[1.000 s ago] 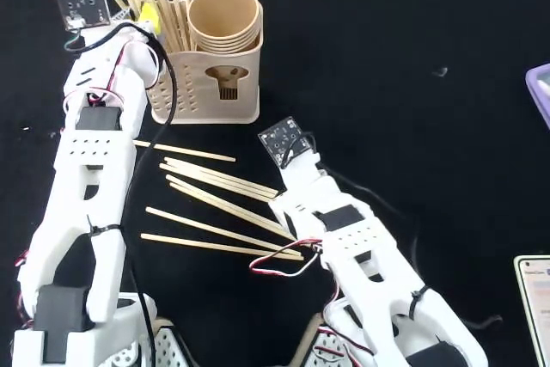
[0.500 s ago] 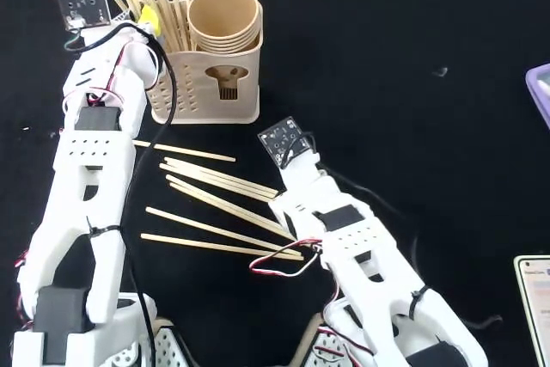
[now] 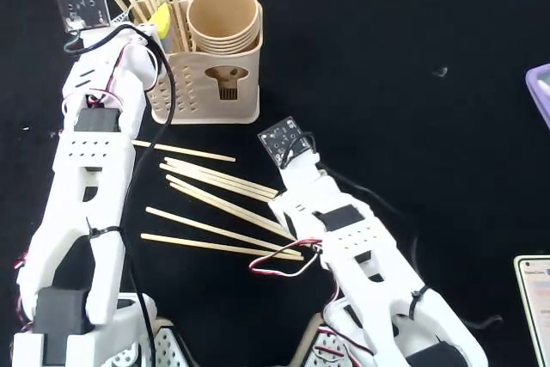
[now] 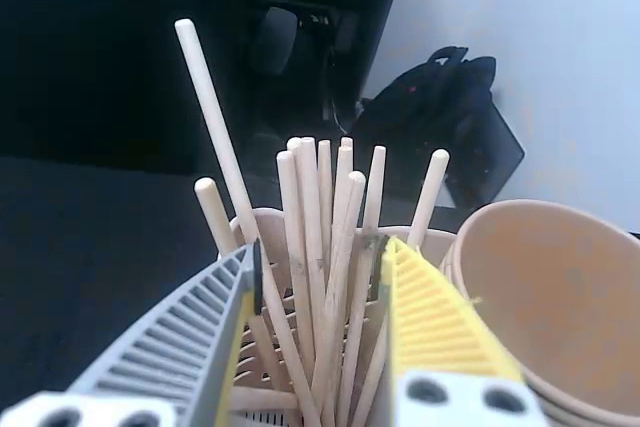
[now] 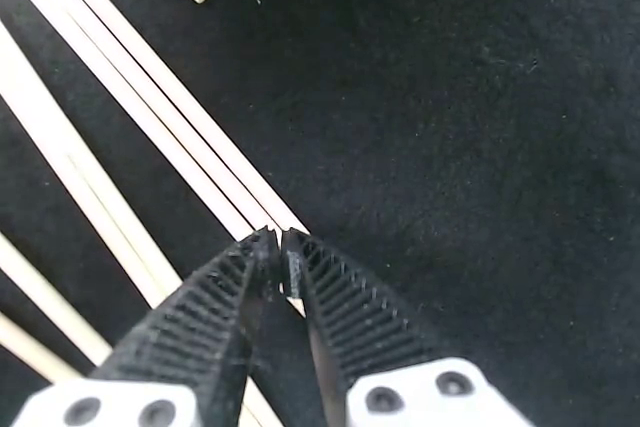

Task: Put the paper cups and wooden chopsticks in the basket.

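A beige basket (image 3: 210,83) stands at the back left of the black table. It holds a stack of paper cups (image 3: 225,16) (image 4: 545,287) and several upright wooden chopsticks (image 3: 172,6) (image 4: 320,207). My left gripper (image 3: 157,21) (image 4: 318,247) hovers open over the basket, its grey and yellow fingers on either side of the standing sticks; one stick (image 4: 215,127) leans outward. Several loose chopsticks (image 3: 215,186) (image 5: 150,107) lie on the table in front of the basket. My right gripper (image 5: 275,242) is shut, with its tips just above the near ends of two of them.
A purple object (image 3: 541,83) shows at the right edge and a card (image 3: 534,285) at the front right. The right half of the table is open black cloth. A dark bag (image 4: 440,117) sits in the room behind.
My left gripper has shifted slightly right toward the cups, and one chopstick in the basket now leans further left. The right arm has not moved.
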`<state>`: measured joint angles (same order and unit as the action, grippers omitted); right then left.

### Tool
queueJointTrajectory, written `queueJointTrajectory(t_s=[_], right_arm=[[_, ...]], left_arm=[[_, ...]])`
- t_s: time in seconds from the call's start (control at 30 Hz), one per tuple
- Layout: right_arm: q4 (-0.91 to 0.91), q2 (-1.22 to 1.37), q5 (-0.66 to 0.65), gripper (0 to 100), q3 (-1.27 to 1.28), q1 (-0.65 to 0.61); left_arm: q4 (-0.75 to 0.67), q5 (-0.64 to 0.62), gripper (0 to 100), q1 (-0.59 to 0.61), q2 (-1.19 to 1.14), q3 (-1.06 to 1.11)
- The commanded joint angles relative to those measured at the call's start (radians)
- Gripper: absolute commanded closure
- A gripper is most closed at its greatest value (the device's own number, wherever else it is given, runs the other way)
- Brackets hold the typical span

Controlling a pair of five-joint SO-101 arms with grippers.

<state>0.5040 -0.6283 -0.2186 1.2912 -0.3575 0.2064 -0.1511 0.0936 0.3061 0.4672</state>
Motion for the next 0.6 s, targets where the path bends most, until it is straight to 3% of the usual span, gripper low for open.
queueJointTrajectory(t_s=[0.0, 0.23, 0.57], right_arm=[[-0.023, -0.035, -0.011, 98.7, -0.001, -0.011], [-0.023, -0.035, -0.011, 98.7, -0.001, -0.011], [-0.023, -0.035, -0.011, 98.7, -0.001, -0.011]], left_arm=[[0.005, -0.005, 79, -0.008, 0.023, -0.03], [0.011, 0.003, 79, 0.01, 0.206, -0.035], [0.282, 0.005, 79, 0.015, 0.462, -0.025]])
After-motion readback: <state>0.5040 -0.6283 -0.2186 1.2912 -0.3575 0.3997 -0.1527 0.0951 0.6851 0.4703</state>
